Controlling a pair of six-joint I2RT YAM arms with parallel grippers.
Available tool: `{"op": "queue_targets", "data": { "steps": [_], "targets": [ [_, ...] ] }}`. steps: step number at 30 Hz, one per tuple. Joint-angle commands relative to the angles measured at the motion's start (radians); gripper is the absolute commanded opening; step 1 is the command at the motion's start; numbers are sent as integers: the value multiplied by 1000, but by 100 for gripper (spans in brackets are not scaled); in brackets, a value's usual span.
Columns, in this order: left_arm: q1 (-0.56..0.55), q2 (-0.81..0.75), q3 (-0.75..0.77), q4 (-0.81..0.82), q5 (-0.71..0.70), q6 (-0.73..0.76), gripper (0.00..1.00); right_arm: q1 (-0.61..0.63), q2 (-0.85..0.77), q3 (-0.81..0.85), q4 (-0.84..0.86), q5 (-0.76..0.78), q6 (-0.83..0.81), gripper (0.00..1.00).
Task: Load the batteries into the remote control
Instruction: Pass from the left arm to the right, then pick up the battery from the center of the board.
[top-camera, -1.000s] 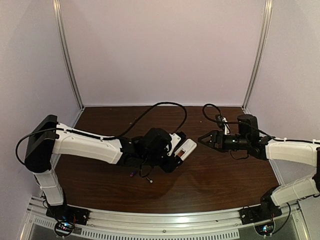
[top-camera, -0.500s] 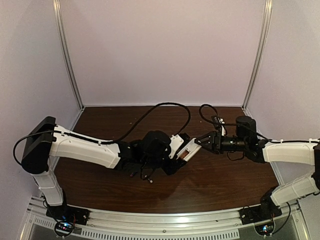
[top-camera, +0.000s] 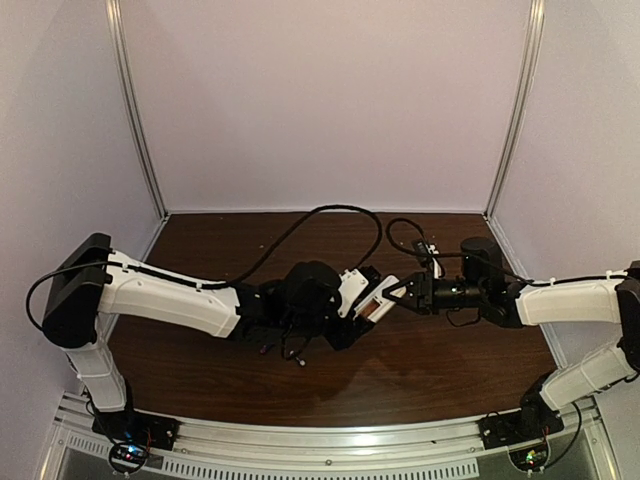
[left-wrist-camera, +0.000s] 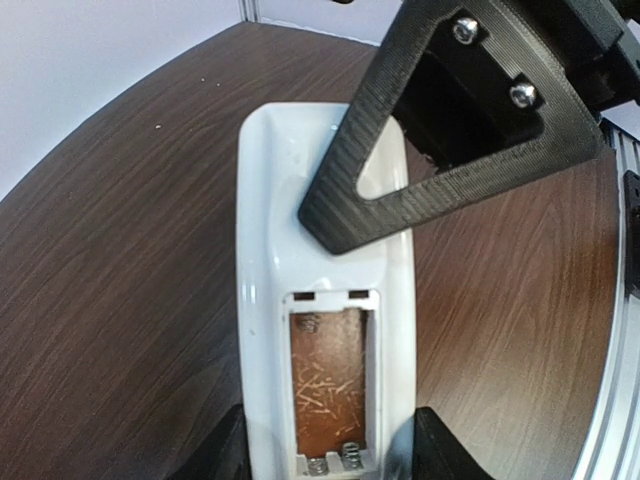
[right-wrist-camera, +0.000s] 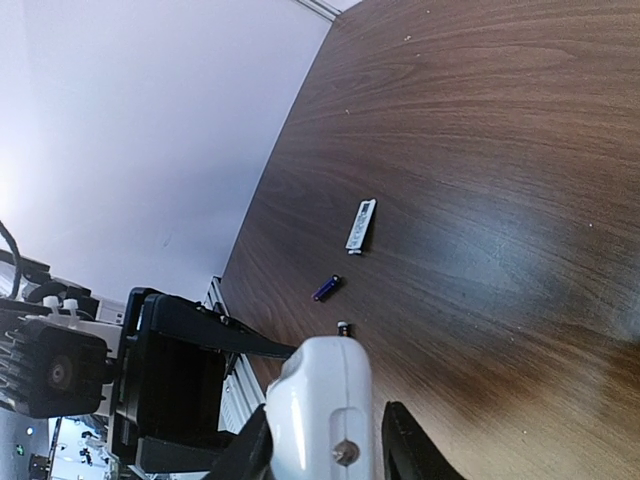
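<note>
My left gripper (left-wrist-camera: 330, 455) is shut on the remote control (left-wrist-camera: 270, 290), a white handset held above the table with its open battery bay (left-wrist-camera: 328, 385) facing the left wrist camera. The bay holds only its springs. My right gripper (right-wrist-camera: 325, 440) straddles the remote's far end (right-wrist-camera: 320, 400); one finger touches it and a thin gap shows beside the other finger (right-wrist-camera: 400, 440). In the top view the two grippers meet at the remote (top-camera: 375, 297). One purple battery (right-wrist-camera: 326, 288) lies on the table, and a second battery (right-wrist-camera: 343, 326) peeks out behind the remote's end.
A small white battery cover (right-wrist-camera: 361, 226) lies on the brown table (top-camera: 450, 360) beyond the batteries. Black cables (top-camera: 330, 212) loop over the back of the table. Pale walls close in the back and both sides.
My right arm has moved left to the remote, and its jaws have narrowed around the remote's far end. The left arm has shifted the remote slightly right.
</note>
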Motion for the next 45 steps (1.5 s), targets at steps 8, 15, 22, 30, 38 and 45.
{"op": "queue_targets", "data": {
  "steps": [8, 15, 22, 30, 38, 45],
  "targets": [
    [-11, -48, -15, 70, 33, 38, 24, 7, 28, 17, 37, -11, 13, 31],
    [-12, -50, -18, 69, 42, 46, 24, 10, 36, 22, 51, -22, 22, 20],
    [-11, -91, -30, 10, -6, 28, 63, 9, 25, 35, 3, -13, -9, 0],
    [10, -212, -80, -249, -38, -29, 95, -46, -11, 53, -95, 32, -84, 0],
    [78, -292, -154, -503, 40, -339, 79, -115, -66, 58, -216, 47, -164, 0],
    [-10, -227, -171, -507, -5, -622, 67, -136, -77, 61, -232, 36, -184, 0]
  ]
}}
